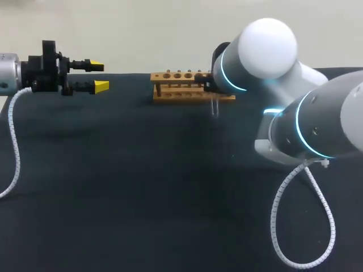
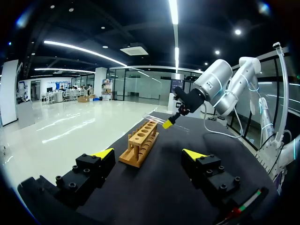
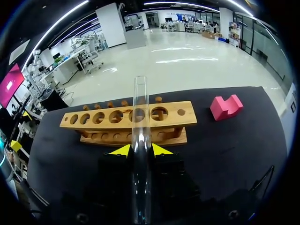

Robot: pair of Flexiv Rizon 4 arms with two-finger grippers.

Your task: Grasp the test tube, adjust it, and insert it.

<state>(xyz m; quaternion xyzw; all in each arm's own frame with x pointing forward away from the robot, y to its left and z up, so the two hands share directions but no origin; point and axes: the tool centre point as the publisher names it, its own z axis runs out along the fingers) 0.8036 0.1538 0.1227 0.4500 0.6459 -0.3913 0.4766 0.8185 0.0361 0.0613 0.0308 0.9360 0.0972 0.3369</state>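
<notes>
- Grasping the test tube (image 3: 139, 112), the right pincer (image 3: 140, 150) holds it near the wooden rack (image 1: 170, 95) at the surface's (image 1: 113, 198) far edge.
- The left pincer (image 1: 97, 76) hangs released at the far-left corner.

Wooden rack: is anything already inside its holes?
In the right wrist view the wooden rack shows only empty holes. The test tube held in the right end effector crosses one hole, partly covering it.
</notes>
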